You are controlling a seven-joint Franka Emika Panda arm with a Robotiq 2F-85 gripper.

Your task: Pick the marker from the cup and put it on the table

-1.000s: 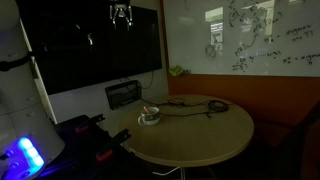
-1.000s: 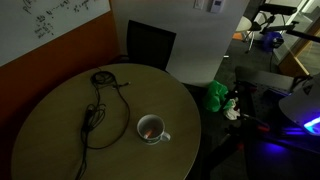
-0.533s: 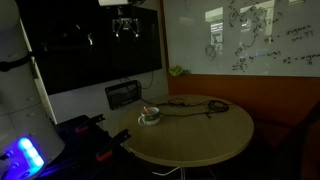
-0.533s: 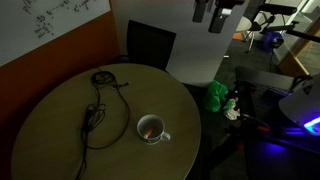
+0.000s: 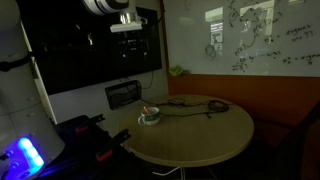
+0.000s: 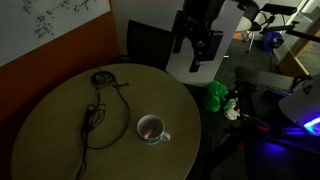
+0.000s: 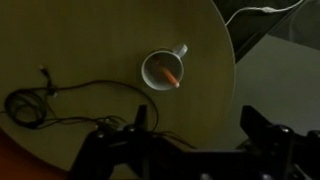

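The pale cup (image 7: 162, 69) stands on the round tan table (image 7: 100, 40), near its edge. The orange-red marker (image 7: 171, 75) lies inside the cup. The cup also shows in both exterior views (image 5: 149, 116) (image 6: 151, 129); a reddish spot of the marker shows inside it (image 6: 149, 127). My gripper (image 6: 198, 52) hangs high above the table, well apart from the cup, and also shows at the top of an exterior view (image 5: 133, 45). In the wrist view its two dark fingers (image 7: 196, 130) stand wide apart with nothing between them.
A black cable (image 6: 98, 110) lies coiled across the table beside the cup (image 7: 60, 100). A dark chair (image 6: 150, 45) stands behind the table. A whiteboard (image 5: 255, 35) hangs on the wall. A green object (image 6: 216, 96) lies off the table's edge.
The arm has come down from the top of the picture and the gripper now hangs lower over the table. The cup, marker and cable have not moved.
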